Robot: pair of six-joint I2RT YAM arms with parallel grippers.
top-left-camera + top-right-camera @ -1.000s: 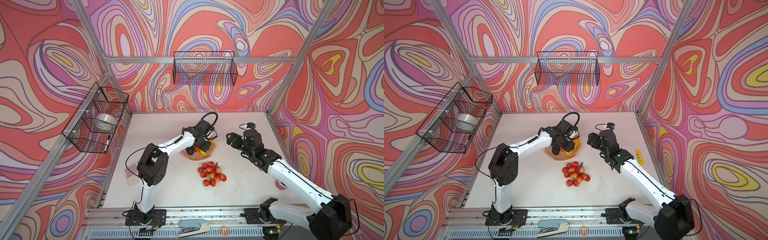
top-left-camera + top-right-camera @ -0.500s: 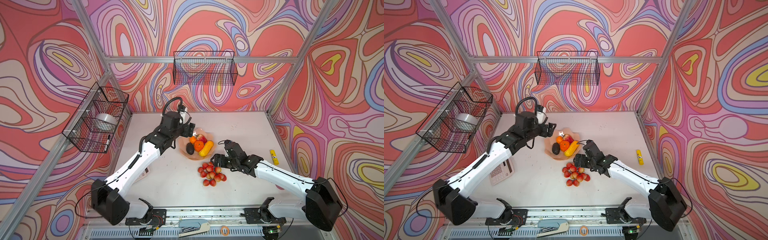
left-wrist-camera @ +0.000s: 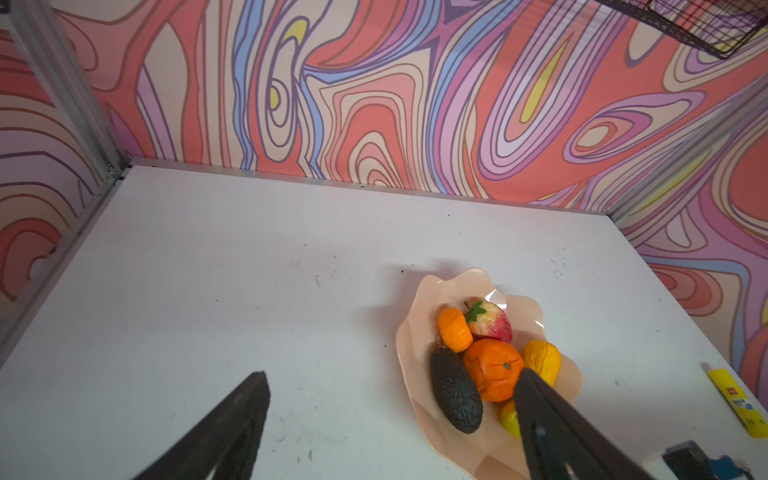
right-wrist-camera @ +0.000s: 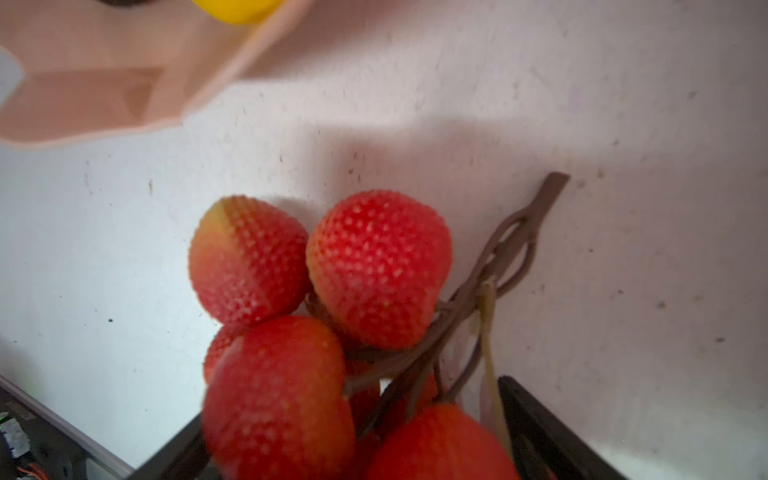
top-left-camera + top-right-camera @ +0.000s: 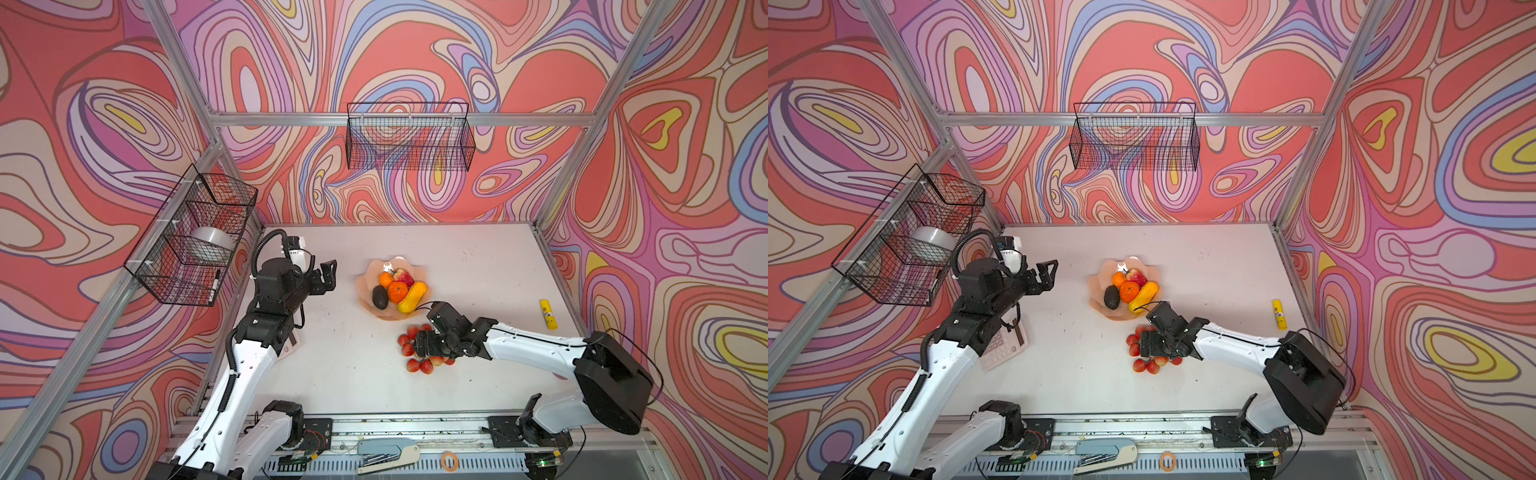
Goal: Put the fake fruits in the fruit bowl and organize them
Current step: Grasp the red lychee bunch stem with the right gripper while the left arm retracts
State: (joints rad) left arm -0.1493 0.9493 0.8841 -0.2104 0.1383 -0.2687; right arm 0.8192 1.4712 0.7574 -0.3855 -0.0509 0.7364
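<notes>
The peach-pink fruit bowl (image 5: 365, 291) (image 5: 1096, 286) (image 3: 409, 345) holds an apple (image 5: 403, 275), two oranges (image 5: 397, 291), a dark avocado (image 5: 379, 297) and a long yellow fruit (image 5: 412, 296). A bunch of red berries (image 5: 415, 353) (image 4: 374, 266) lies on the table just in front of the bowl. My right gripper (image 5: 424, 347) (image 5: 1150, 345) (image 4: 353, 407) is low over the bunch, open, with a finger on each side of the berries. My left gripper (image 5: 323, 270) (image 5: 1044, 268) (image 3: 390, 376) hangs open and empty, left of the bowl.
A yellow marker tube (image 5: 547, 314) lies near the right wall. A calculator (image 5: 1000, 349) sits under the left arm. Black wire baskets hang on the back wall (image 5: 409, 141) and the left wall (image 5: 195, 237), the latter holding a white bowl (image 5: 212, 241).
My left gripper pulled back from the bowl to the left and opened. My right arm swung down from beside the bowl onto the berry bunch.
</notes>
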